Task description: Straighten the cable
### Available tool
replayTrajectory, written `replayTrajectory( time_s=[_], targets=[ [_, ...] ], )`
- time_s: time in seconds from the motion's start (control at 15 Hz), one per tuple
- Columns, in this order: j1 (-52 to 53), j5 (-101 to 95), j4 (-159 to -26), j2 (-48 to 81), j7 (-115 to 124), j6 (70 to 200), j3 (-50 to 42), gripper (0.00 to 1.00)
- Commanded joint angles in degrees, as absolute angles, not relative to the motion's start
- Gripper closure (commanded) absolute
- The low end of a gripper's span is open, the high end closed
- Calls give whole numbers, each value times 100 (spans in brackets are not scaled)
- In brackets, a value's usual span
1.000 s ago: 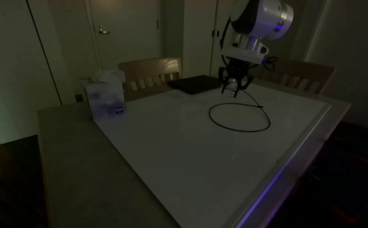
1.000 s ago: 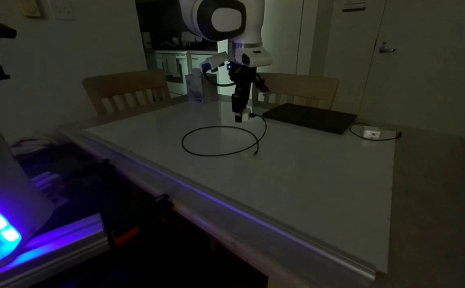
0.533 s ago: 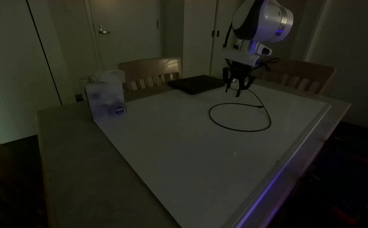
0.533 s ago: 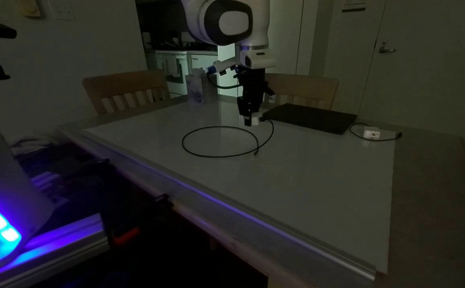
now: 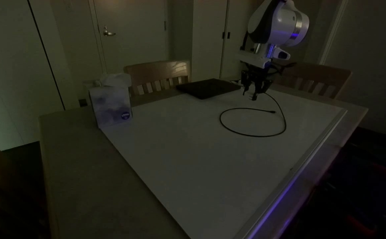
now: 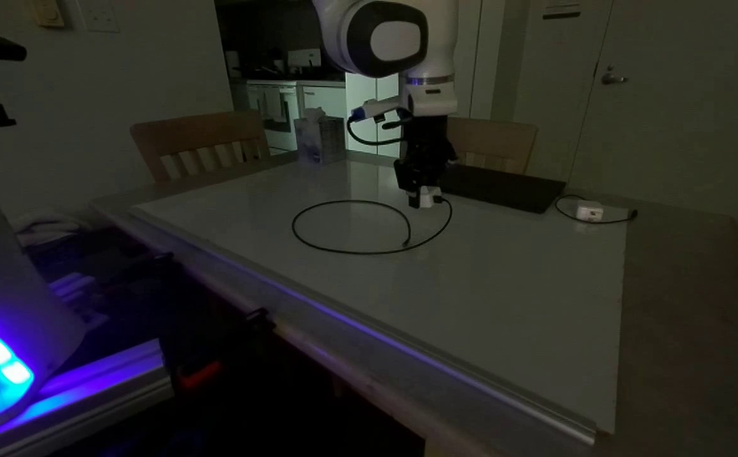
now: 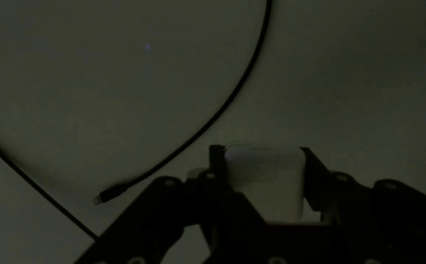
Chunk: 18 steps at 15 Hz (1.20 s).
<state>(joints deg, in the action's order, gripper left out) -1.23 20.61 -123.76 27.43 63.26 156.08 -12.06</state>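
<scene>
The black cable lies in a wide loop on the white board, in both exterior views (image 5: 257, 136) (image 6: 362, 253). Its pale plug (image 6: 430, 196) is held in my gripper (image 6: 414, 199), just above the board. In the wrist view the plug (image 7: 266, 183) fills the space between both fingertips (image 7: 263, 157), which touch its sides. My gripper also shows in an exterior view (image 5: 249, 95), where the plug is mostly hidden. From the plug the cable curves down to the board. Its free end (image 7: 112, 192) has a small connector and lies inside the curve, close to the cable but not crossing it.
A dark flat pad (image 6: 502, 187) lies just behind my gripper. A white adapter (image 6: 589, 211) with a short black cord sits beyond the pad. A tissue box (image 5: 111, 104) stands at a board corner. A raised metal ledge (image 6: 457, 365) runs along one board edge. Chairs (image 5: 159, 74) surround the table.
My gripper has moved right in both exterior views, carrying the plug. The cable near the plug swung outward with it, so the loop widened and the free end no longer crosses the cable.
</scene>
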Motion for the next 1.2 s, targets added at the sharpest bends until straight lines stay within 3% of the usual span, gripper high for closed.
replayTrajectory(
  time_s=[0.0, 0.33, 0.4, 0.6, 0.67, 1.13],
  targets=[
    [-131, 2177, -12336, 2815, 6978, 15644, -1244, 73],
    [-304, 2351, -12386, 2761, 7595, 15621, -1137, 73],
    [-335, 2343, -12389, 2763, 7623, 15620, -1142, 48],
    [-328, 2328, -12388, 2763, 7621, 15620, -1129, 48],
    [-167, 2104, -12416, 2790, 7696, 15648, -1240, 73],
    [-277, 2407, -12499, 2715, 9384, 15618, -1202, 73]
  ],
)
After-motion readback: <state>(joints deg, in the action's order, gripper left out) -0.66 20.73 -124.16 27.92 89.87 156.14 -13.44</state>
